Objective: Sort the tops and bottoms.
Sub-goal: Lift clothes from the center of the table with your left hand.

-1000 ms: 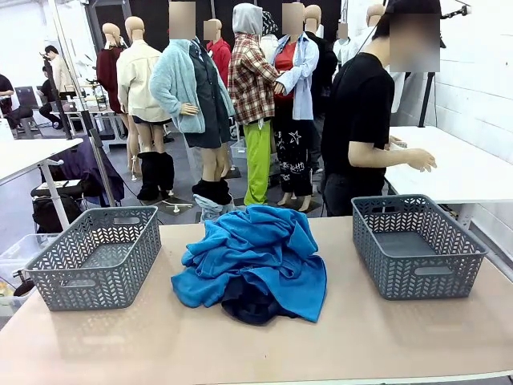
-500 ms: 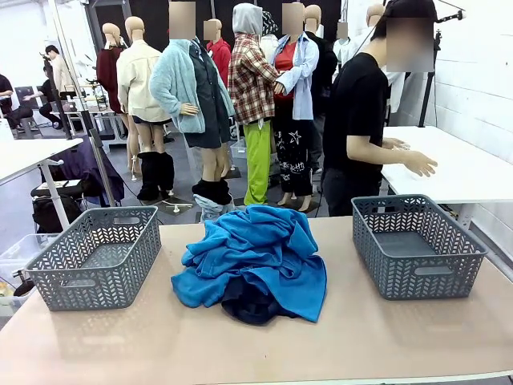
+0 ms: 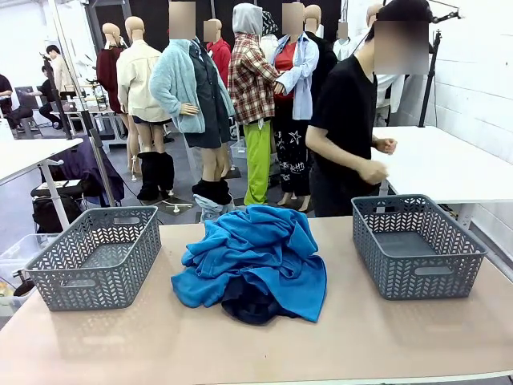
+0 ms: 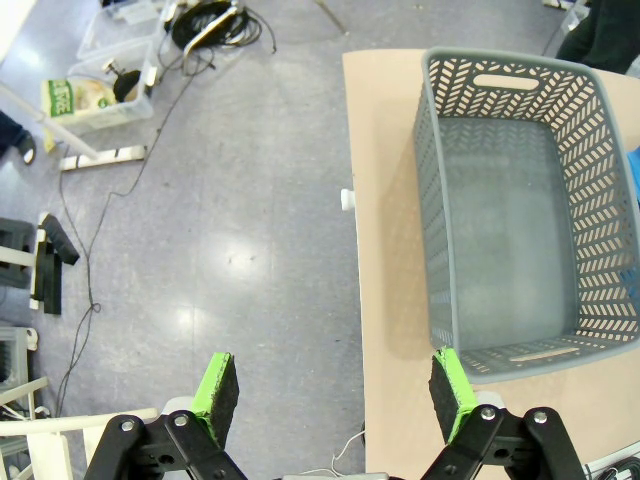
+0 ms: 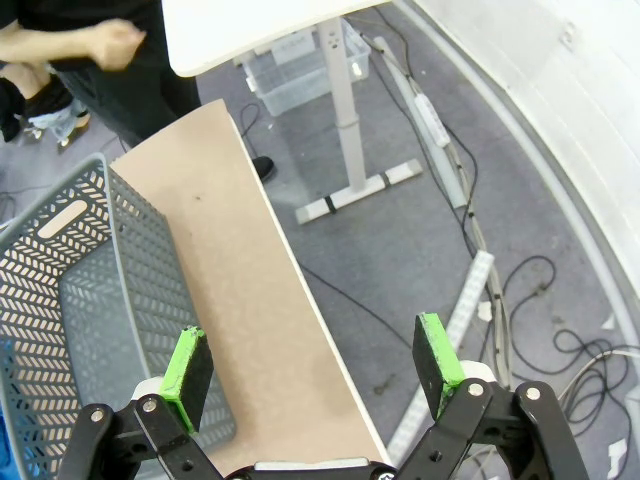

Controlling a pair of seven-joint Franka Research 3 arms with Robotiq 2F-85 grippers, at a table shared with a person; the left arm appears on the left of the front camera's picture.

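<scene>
Soft blue tops heaped over dark bottoms; both pairs of fingers slack and empty.
Left gripper hangs released, green pads wide apart above glossy grey floor; a grey plastic basket, walls pierced in a leaf-like weave, lies just beyond one finger on the smooth tan table; right gripper likewise spread, table edge between its fingers, second basket past one pad; the rumpled heap sits mid-table between both baskets.

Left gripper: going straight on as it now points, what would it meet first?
Probably the grey floor, just off the table edge; nothing nearer lies ahead of the open left gripper, though depth is unclear.
</scene>
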